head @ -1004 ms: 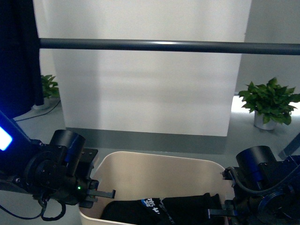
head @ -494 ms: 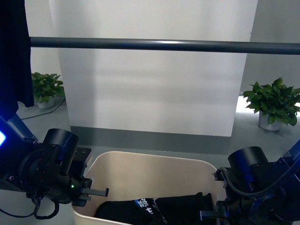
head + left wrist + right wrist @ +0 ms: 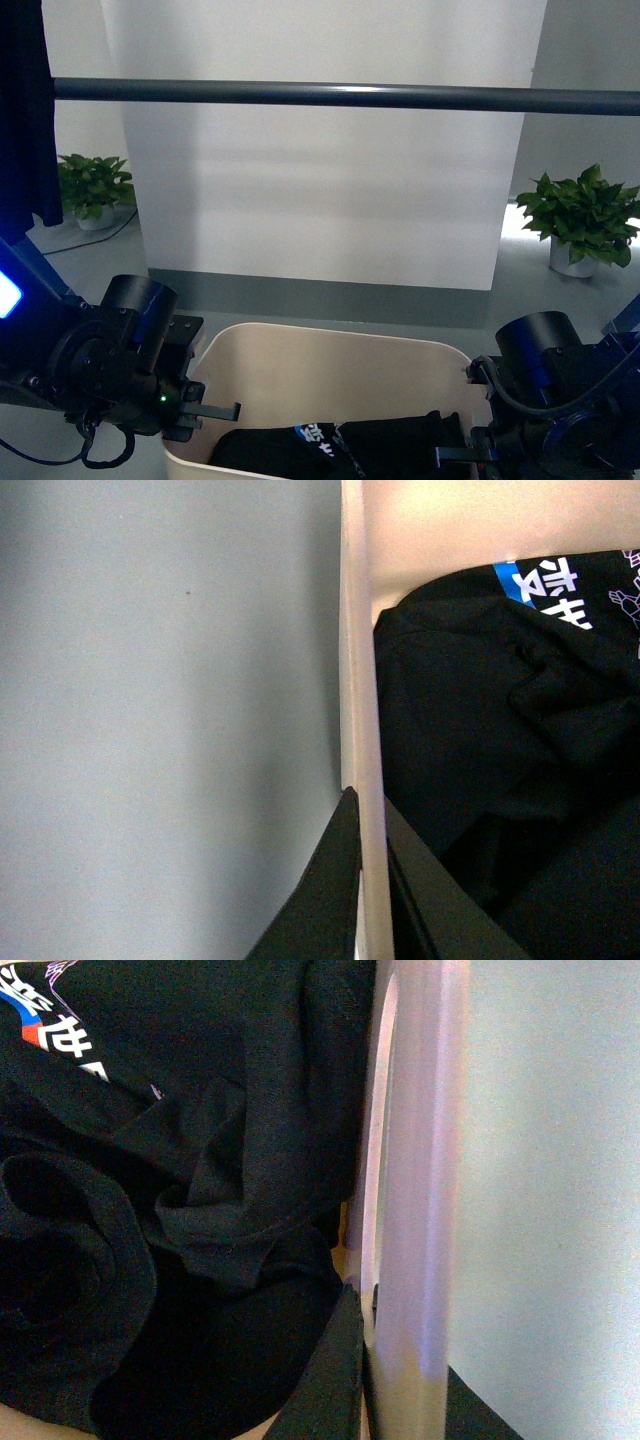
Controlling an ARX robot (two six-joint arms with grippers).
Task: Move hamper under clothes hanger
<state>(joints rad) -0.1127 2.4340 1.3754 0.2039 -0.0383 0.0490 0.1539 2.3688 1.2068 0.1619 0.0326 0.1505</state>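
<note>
Two walls of the hamper [image 3: 330,375] are pinched, one by the left end effector [image 3: 366,815], one by the right end effector [image 3: 392,1345], likely so it slides straight. It sits low, with the hanger [image 3: 300,95] above and ahead.

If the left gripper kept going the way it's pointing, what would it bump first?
Probably the hamper itself: the left gripper straddles its wall, so the rim would slide deeper between the fingers. The black clothes lie close beside, depth unclear.

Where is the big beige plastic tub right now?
In the front view the beige plastic tub sits low in the middle, between the left gripper and the right gripper, below the dark grey bar.
</note>
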